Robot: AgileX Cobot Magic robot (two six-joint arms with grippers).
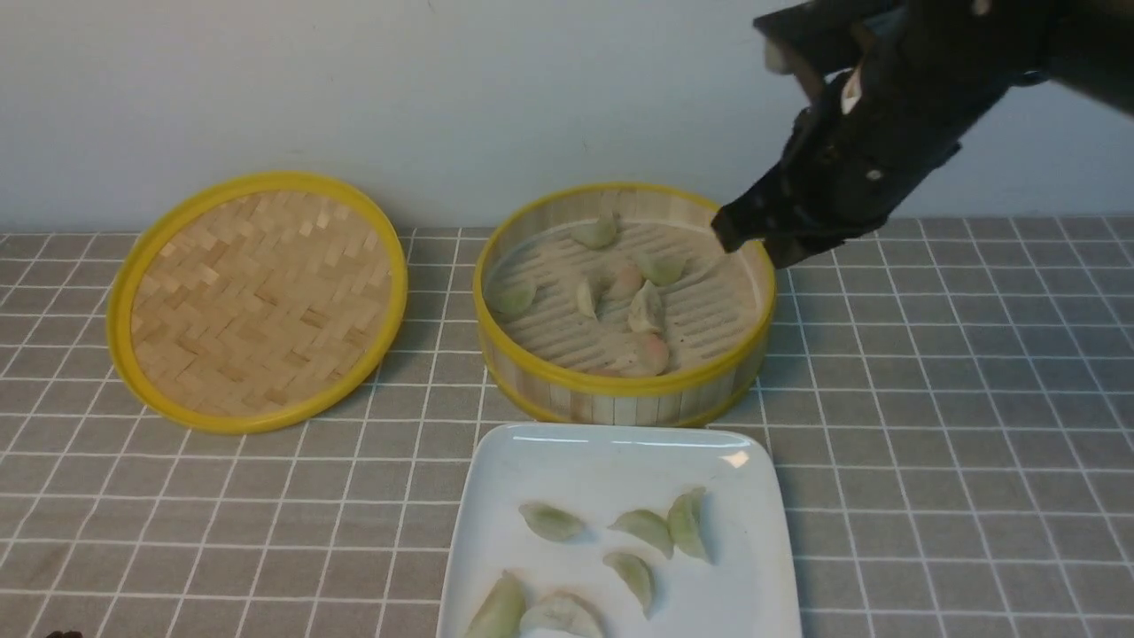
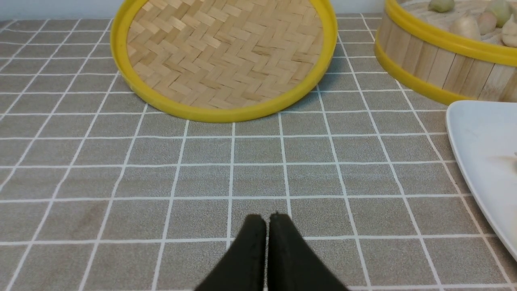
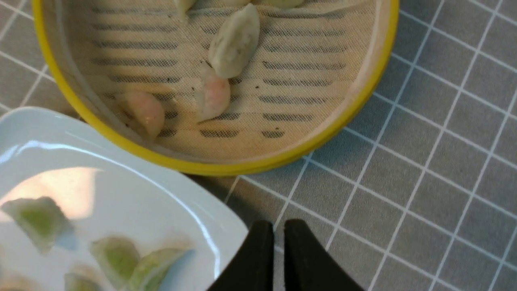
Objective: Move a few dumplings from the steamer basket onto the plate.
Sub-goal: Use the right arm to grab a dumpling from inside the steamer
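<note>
- Right gripper (image 1: 753, 244) fingers, barely parted and empty, hung above the steamer basket's (image 1: 620, 385) 3 o'clock side, likely staging a pick.
- Plate (image 1: 496, 496) sat at the basket's 6 o'clock, shortening transfers.

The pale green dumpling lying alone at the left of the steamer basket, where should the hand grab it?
Take the pale green dumpling across its plump middle, probably straight from above: the steamer basket's upright wall blocks a sideways approach, and it lies flat and alone, with bare slats beside it.

Grey white-gridded tablecloth (image 1: 974, 399); plain pale wall (image 1: 354, 89) behind
</note>
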